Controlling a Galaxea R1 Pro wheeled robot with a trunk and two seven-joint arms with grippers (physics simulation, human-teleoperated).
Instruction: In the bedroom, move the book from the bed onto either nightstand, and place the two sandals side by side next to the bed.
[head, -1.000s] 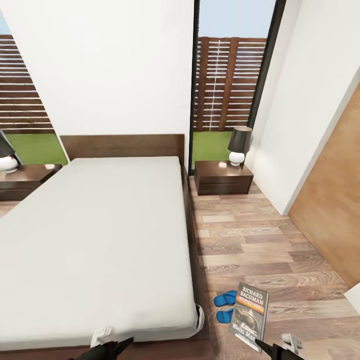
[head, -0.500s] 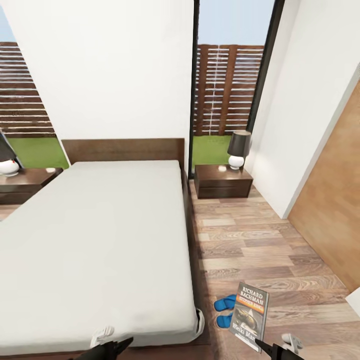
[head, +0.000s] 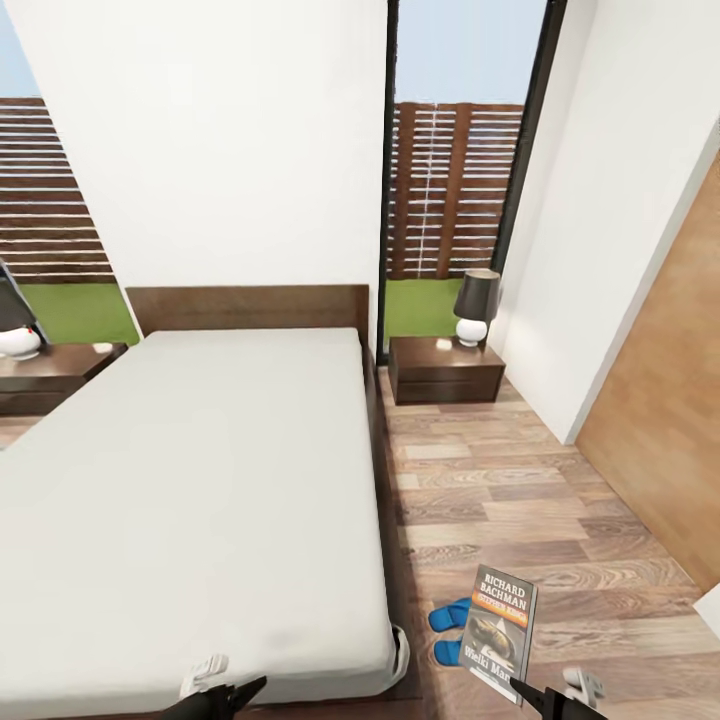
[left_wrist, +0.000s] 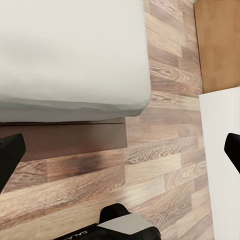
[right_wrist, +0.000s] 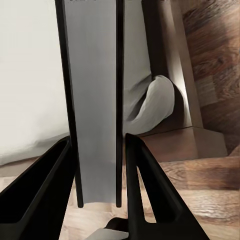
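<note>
With the book (head: 499, 634) already off the bed (head: 200, 480) and clamped upright in the right gripper (right_wrist: 97, 150), the far nightstand (head: 445, 370) beside the bed awaits it, the left gripper (left_wrist: 120, 150) gapes empty, and both sandals (head: 450, 630) lie side by side near the bed's foot.

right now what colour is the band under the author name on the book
Orange, across the dark cover of the book; it shows best in the head view.

Dark-shaded lamp (head: 477, 305), wooden door (head: 668, 420)
</note>
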